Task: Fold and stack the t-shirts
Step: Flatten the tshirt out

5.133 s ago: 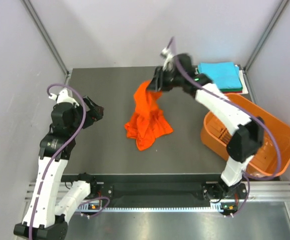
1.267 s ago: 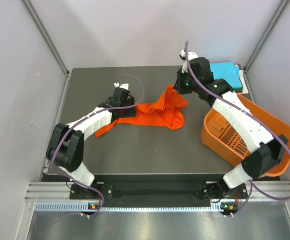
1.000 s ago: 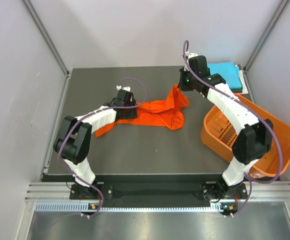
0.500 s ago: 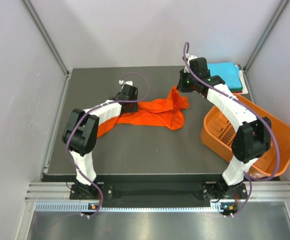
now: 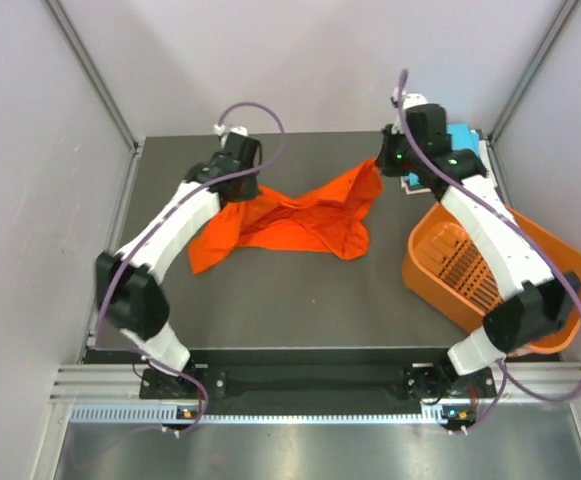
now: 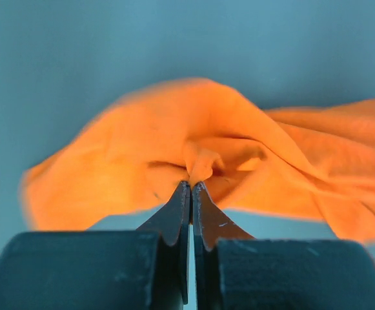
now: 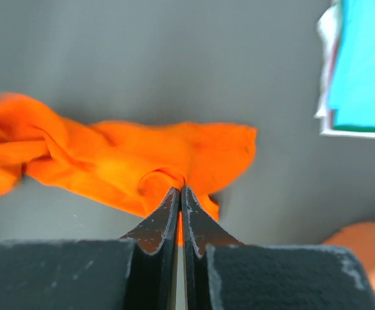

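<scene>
- Orange t-shirt (image 5: 300, 215) is mid-table, spread between my jaws, long axis 9-to-3 o'clock.
- Left gripper (image 6: 191, 187) is pinched on its 10 o'clock corner, right gripper (image 7: 179, 190) clamped on the 2 o'clock corner.
- Turquoise t-shirt (image 7: 368, 64) sits at 1 o'clock, orange basket (image 5: 530, 250) at 4, and the table (image 5: 270, 300) runs on toward 6.

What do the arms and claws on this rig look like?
The left arm and right arm have white links and black joints, with a purple cable looping along each. A small green light shows near the right wrist. The left claw and right claw have blocky black bases and dark fingers tapering to thin tips.
</scene>
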Robot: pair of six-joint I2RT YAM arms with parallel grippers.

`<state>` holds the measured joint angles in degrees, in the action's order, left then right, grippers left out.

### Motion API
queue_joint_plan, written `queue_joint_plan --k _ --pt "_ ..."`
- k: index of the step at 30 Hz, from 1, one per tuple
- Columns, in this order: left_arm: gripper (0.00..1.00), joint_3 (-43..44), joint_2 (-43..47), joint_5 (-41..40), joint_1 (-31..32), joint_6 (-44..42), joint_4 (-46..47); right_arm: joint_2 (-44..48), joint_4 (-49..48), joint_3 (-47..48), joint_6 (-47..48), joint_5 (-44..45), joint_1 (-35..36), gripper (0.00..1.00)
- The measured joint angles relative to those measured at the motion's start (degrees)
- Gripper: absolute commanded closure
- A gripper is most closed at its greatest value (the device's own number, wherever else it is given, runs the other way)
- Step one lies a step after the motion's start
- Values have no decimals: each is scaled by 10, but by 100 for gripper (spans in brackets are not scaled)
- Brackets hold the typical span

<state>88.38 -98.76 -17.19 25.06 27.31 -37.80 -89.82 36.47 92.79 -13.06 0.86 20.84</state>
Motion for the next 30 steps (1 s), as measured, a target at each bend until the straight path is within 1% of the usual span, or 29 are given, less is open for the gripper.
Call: queue_joint_plan --k 2,5,9,12,14,17,18,20,23,25,27,28,30 --pt "100 5 75 -8 1 0 -42 53 10 -1 0 10 0 100" --pt "100 21 187 -5 1 -1 -85 164 14 -10 -1 22 0 100" --pt "100 34 310 38 1 -3 -110 311 25 -22 -7 25 0 100" --pt "100 40 362 70 2 -2 -126 386 25 -13 -16 24 0 100" --pt "100 43 375 73 2 -2 -138 403 19 0 -19 23 0 100" --pt "100 34 359 69 -9 -2 -146 390 2 -1 -19 17 0 100" --pt "100 19 346 73 -24 -2 -142 377 -3 -7 -19 12 0 100" --pt "100 -17 320 90 -60 -2 -137 337 -19 -30 -14 -9 0 100" --pt "99 -94 258 139 -138 -3 -110 263 -46 -68 -8 -37 0 100" --pt "87 -131 212 169 -174 -6 -94 198 -66 -100 -4 -56 0 100" --pt "70 -148 156 188 -197 -16 -80 144 -78 -127 -2 -73 0 100" --pt "58 -146 124 189 -200 -22 -72 122 -82 -134 -2 -81 0 100" --pt "57 -115 60 171 -200 -28 -82 80 -88 -141 -4 -99 0 100"
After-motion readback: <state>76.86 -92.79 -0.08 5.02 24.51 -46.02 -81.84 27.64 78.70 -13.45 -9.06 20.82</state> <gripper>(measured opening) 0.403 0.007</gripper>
